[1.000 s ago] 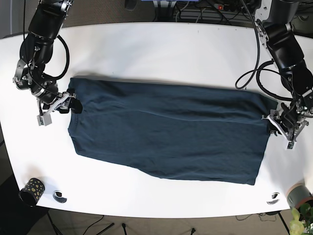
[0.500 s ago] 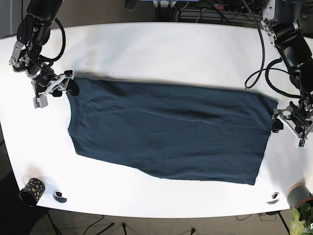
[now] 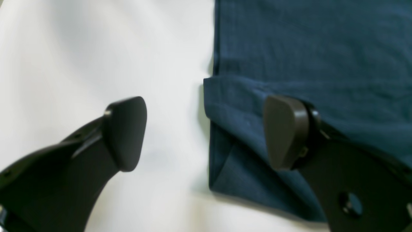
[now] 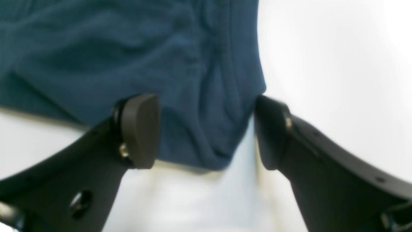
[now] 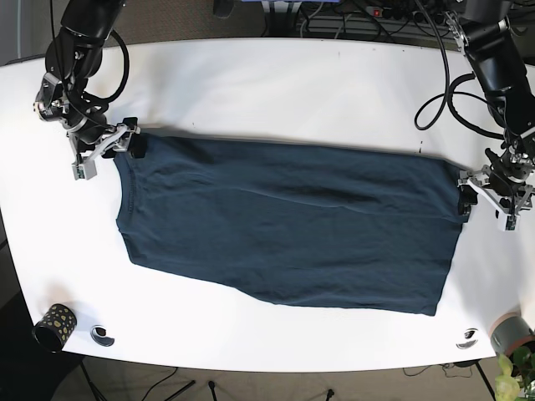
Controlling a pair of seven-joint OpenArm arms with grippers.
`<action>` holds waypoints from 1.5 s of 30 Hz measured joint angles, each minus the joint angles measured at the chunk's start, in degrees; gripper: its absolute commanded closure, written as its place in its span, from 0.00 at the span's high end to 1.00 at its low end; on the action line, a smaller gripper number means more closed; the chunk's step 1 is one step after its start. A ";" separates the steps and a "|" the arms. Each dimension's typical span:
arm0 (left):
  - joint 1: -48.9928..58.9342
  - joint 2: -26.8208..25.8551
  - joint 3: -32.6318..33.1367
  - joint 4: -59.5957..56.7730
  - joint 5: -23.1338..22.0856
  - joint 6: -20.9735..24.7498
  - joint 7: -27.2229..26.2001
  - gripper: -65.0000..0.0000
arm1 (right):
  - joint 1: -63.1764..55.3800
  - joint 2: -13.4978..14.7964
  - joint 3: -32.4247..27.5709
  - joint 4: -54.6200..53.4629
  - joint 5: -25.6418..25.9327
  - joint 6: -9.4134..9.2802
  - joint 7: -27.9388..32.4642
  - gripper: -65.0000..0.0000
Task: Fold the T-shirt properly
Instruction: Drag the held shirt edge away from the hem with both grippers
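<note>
Navy cloth, the shirt [image 5: 284, 221], lies spread flat across the middle of the table [image 5: 276, 83], already narrowed into a long band running from my left side to my right. I have the right gripper [image 4: 206, 132] at the shirt's far corner, jaws spread, one finger over cloth and the other just off the edge, nothing pinched yet. My left gripper [image 3: 206, 133] is at the opposite corner, also spread wide: one finger [image 3: 285, 135] sits over the doubled hem, the other [image 3: 125, 132] over bare table.

I judge both pinches are about to be taken. My worry is the left side, where the corner shows a loose folded-under flap; if I close too shallow I may catch only the top layer and the fold will slide apart on the lift. On the right, the cloth is bunched and wrinkled, so a grab could drag it crooked.
</note>
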 measured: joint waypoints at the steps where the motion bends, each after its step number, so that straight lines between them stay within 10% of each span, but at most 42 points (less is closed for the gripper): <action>1: 0.07 -0.04 0.26 -1.22 0.02 0.00 -0.50 0.79 | -0.07 -0.28 0.00 0.00 0.02 0.59 0.26 0.66; 10: 0.17 -0.20 7.52 -6.12 -0.63 0.13 -2.84 0.73 | -0.13 -2.49 0.11 0.31 0.28 1.88 0.90 0.59; 16: 0.52 -0.44 7.43 -6.29 -1.14 -0.46 -2.99 0.18 | -0.17 -2.82 0.09 -0.04 0.00 1.86 0.15 0.01; 19: 1.31 -0.46 7.45 -6.12 -1.31 -0.48 -2.82 0.01 | -0.24 -2.82 -0.07 -0.02 -0.17 1.88 -0.17 0.00; 45: 31.43 1.22 -9.09 22.67 -1.73 -6.38 10.12 0.09 | -23.54 -2.84 -0.20 20.61 0.70 2.27 -0.83 0.00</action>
